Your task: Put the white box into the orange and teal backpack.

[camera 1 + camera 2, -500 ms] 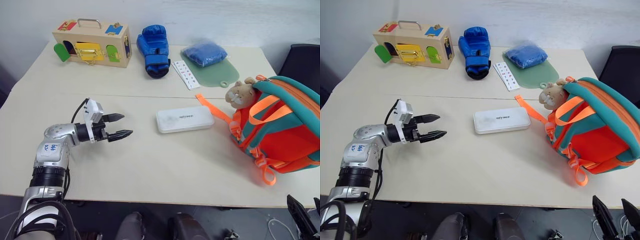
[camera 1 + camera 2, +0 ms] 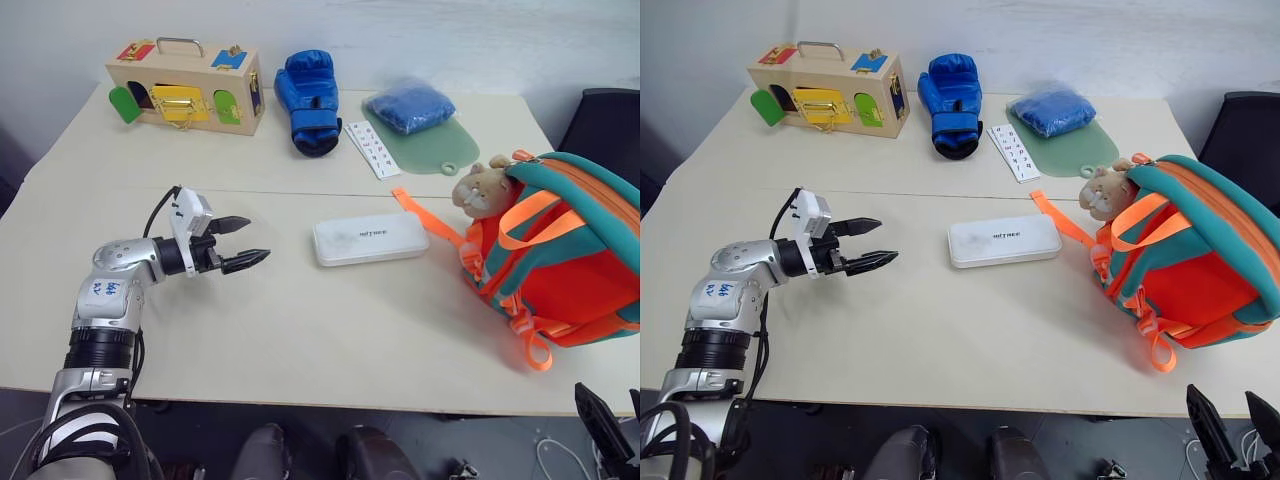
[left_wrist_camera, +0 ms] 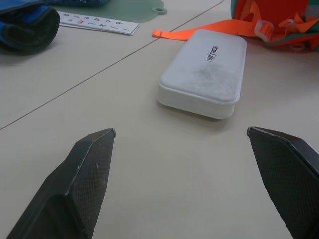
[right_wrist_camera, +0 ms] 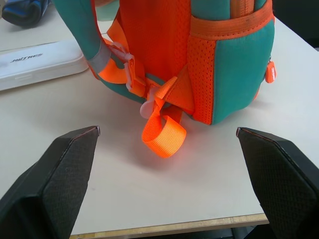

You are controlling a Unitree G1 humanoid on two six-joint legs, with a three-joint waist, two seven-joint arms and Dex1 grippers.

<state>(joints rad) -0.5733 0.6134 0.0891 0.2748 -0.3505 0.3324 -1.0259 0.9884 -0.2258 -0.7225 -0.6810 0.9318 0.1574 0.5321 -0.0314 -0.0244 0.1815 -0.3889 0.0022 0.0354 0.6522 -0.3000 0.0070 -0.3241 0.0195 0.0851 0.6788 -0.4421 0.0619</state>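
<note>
White box [image 2: 369,240] lies flat on the table [image 2: 300,330], about centre of the frame, grey lettering up, long side running left-right. Nothing's holding it. Left claw [image 2: 243,243] sits to the left of it in the frame, near the same height, tips aimed at the box w/ a strip of bare table between; not touching. Its two black fingers [image 2: 232,224] are spread wide, nothing between them. In the left wrist view the box [image 3: 205,72] lies ahead of the tips, angled, short end nearest, roughly centred betw. the two spread fingers [image 3: 84,169].

Orange and teal backpack [image 2: 565,255] is at the right of the frame, lying on the table, small tan plush [image 2: 480,188] at its upper-left corner. One orange strap [image 2: 425,220] trails out across the table and runs just past the box's right end; can't tell if they touch. Box is between left claw and backpack.

Right claw [image 2: 612,428] pokes in at the lower right corner of the frame, off the table edge. In the right wrist view its fingers [image 4: 60,174] stand wide apart, empty, w/ the backpack's [image 4: 219,64] side and an orange strap loop [image 4: 164,134] ahead.

Upper part of the frame, back of table: wooden latch box [image 2: 185,85] upper left, blue boxing glove [image 2: 308,100], narrow white card strip [image 2: 371,149], green mat [image 2: 425,145] w/ a blue bundle [image 2: 408,105] on it.
</note>
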